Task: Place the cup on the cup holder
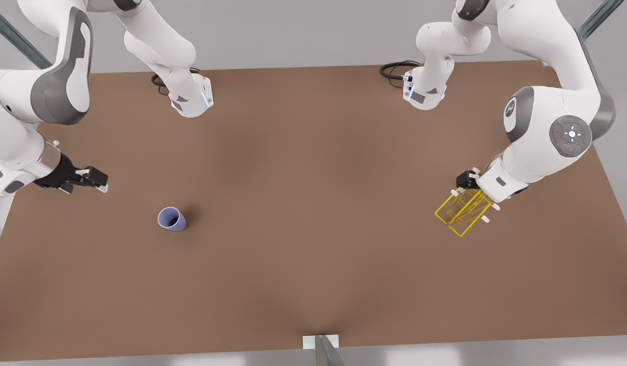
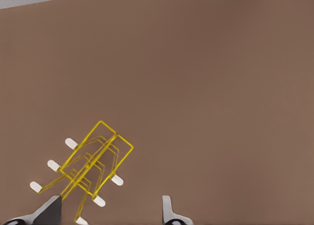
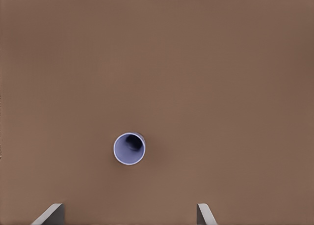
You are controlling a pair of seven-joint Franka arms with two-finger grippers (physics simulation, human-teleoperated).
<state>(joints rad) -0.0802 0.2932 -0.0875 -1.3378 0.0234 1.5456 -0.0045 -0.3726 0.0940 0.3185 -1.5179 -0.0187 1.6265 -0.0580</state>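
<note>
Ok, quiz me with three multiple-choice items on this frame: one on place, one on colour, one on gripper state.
1. Which gripper is at the cup holder?
A left gripper
B right gripper
C neither

2. The cup is:
A red
B lavender-blue
C green

3. The right gripper is:
A shut on the cup
B shut on the holder
C open, holding nothing

Answers:
1 A: the left gripper shows the rack just beyond its fingers in its wrist view.
2 B: its colour shows against the brown table.
3 C: the fingers are spread, and the cup stands apart on the table.
</note>
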